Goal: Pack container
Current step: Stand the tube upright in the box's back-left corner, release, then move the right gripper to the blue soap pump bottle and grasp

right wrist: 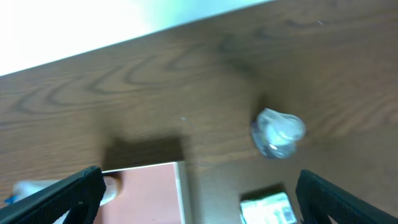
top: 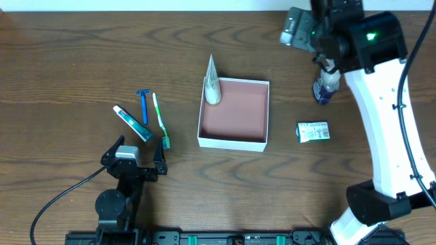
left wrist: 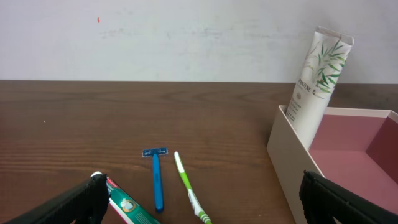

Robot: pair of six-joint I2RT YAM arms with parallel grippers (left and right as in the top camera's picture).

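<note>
The container (top: 231,142) sits mid-bench (top: 68,68), open side up. A tube (left wrist: 314,81) marked "PANTENE" stands in its far-left corner. The right jaws hang wide and empty over a small upright bottle (right wrist: 277,132), which stands to the container's right, so that arm is the nearer one for it. A carton (top: 313,131) lies nearby, its print too small to read. The left jaws, also wide and empty, face a razor (left wrist: 157,180) and a toothbrush (left wrist: 188,186), both lying lengthwise away from them.

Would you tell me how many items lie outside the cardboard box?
5: toothpaste tube, blue razor and green toothbrush left of the box; small bottle and green-and-white carton right of it. The right arm may hide more.
</note>
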